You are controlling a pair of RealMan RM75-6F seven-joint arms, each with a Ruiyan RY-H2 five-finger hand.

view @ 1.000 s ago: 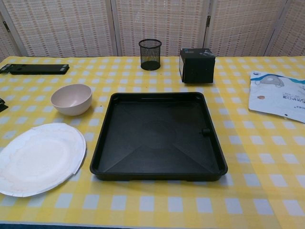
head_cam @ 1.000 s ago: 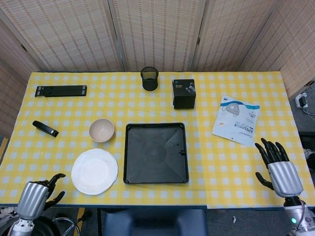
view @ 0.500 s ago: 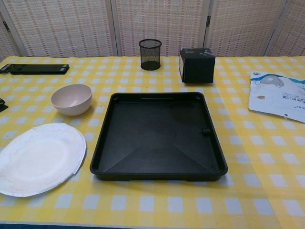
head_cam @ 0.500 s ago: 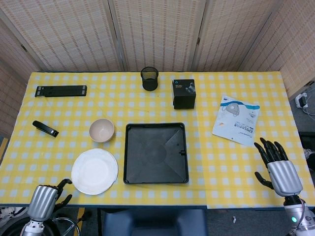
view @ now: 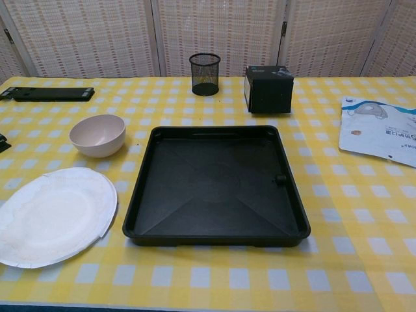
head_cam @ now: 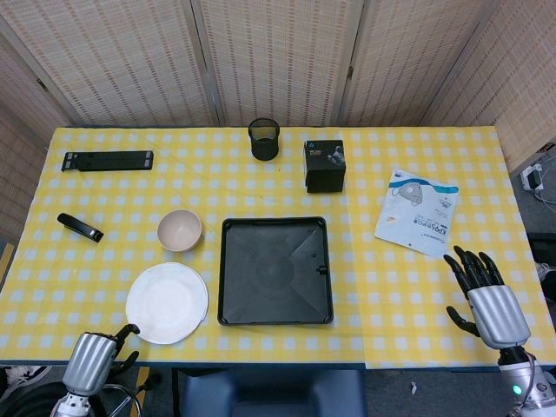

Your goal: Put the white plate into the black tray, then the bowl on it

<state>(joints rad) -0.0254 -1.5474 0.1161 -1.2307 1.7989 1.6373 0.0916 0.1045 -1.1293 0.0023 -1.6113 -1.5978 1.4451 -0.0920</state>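
**Plate transfer not yet begun; both hands off the work**

The white plate (head_cam: pixel 167 303) lies flat on the table (head_cam: pixel 417 287), just beside the left edge of the black tray (head_cam: pixel 275 270) and apart from it. The bowl (head_cam: pixel 180 230) stands upright behind the plate, also outside the tray. The tray holds neither item. Judgement: the first step, moving the plate, is the one in hand, and no part of it is done.

The left hand (head_cam: pixel 91 363) sits at the near table edge, just short of the plate's near-left rim, fingers curled in and holding nothing. The right hand (head_cam: pixel 491 304) hovers over the table's right near corner, fingers spread, empty.

The next move probably calls for the left hand to reach the plate's near rim and secure it. The plate lies flat and thin, so getting fingers under the rim looks awkward; it may slide toward the tray instead.
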